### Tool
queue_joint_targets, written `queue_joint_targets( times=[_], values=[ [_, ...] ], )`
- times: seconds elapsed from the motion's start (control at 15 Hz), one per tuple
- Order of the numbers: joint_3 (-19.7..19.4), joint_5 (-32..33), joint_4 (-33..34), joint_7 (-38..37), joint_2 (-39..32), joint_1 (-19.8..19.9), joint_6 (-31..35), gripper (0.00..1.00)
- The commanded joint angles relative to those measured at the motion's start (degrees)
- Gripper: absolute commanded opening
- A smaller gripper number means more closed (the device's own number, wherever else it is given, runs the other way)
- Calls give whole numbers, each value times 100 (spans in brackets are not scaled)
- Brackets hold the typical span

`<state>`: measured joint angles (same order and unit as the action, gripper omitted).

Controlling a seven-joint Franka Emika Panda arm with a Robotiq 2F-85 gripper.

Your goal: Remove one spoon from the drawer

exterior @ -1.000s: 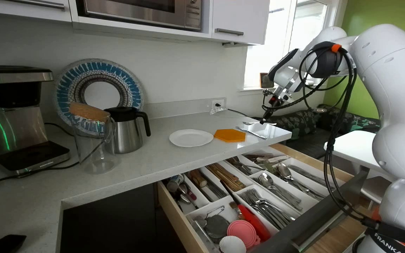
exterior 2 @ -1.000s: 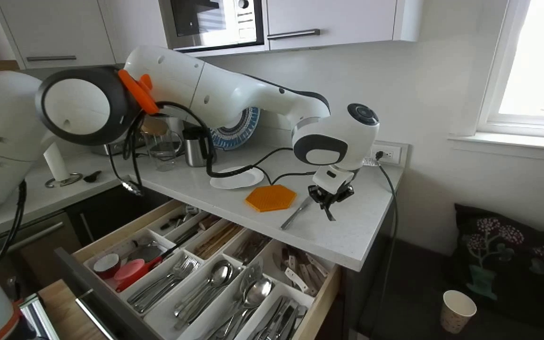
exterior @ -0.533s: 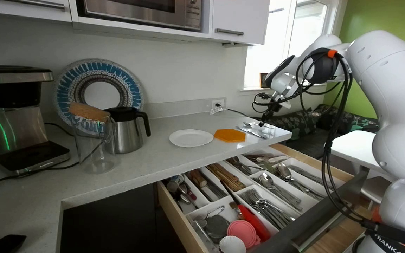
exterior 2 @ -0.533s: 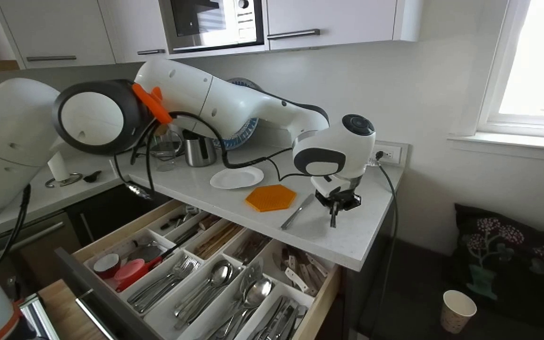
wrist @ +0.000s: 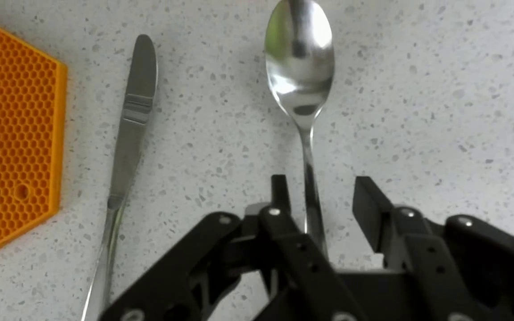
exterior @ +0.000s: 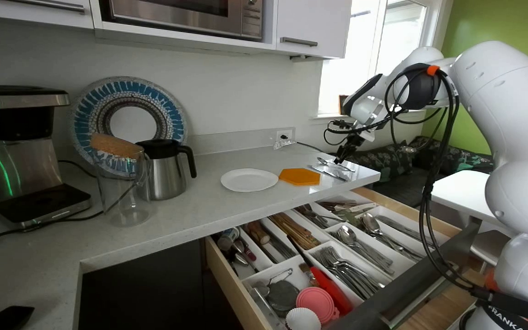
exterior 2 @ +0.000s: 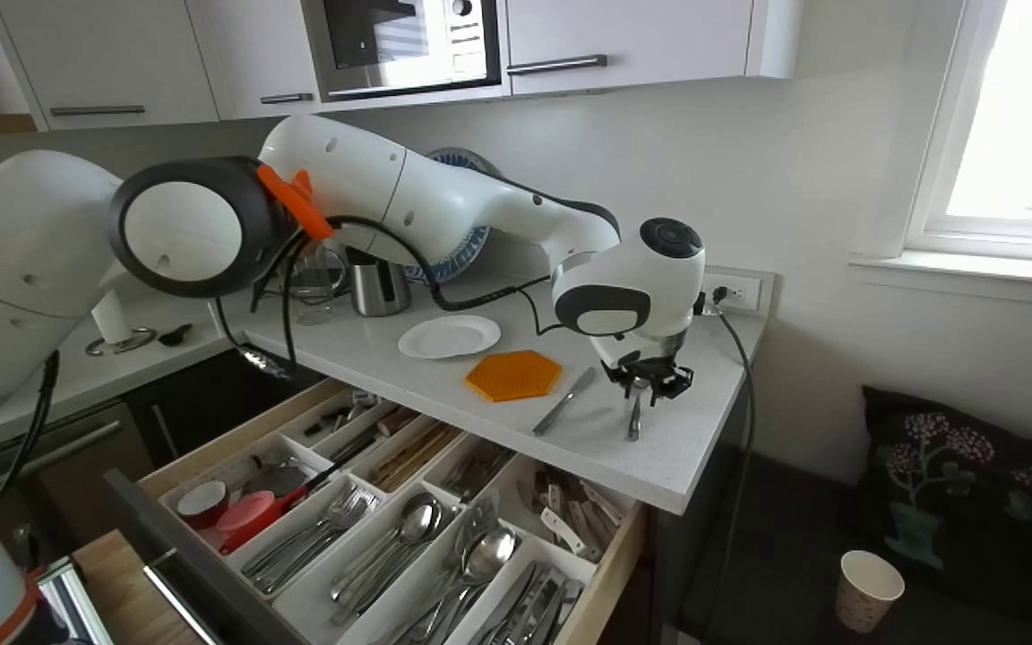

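A pale-wood drawer (exterior 2: 610,582), open beneath the front edge of a speckled pale countertop (exterior: 213,208), holds silver forks (exterior 2: 343,518), spoons (exterior 2: 417,520) and knives (exterior 2: 529,614) in white compartments (exterior 2: 303,611). On the countertop, near its corner, lies a shiny metal spoon (wrist: 299,67), its handle between the parted fingers (wrist: 370,214) of a black gripper (wrist: 322,191). An exterior view alone shows a patterned paper cup (exterior 2: 868,591).
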<state>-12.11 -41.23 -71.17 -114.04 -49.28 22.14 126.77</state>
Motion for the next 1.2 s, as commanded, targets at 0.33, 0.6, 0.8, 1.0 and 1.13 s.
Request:
queue_joint_targets(
  times=[0.33, 0.6, 0.8, 1.0, 1.13],
  values=[
    [-5, 156, -528, 1458, 675, 11, 200, 100],
    [-113, 386, -1532, 2871, 1633, -47, -1, 100],
    [-186, 629, -2306, 3878, 2295, -44, -126, 100],
    [-251, 1076, -3125, 4750, 2992, -26, -329, 100],
    [-322, 1346, -3678, 5304, 3462, -73, -467, 100]
  ],
)
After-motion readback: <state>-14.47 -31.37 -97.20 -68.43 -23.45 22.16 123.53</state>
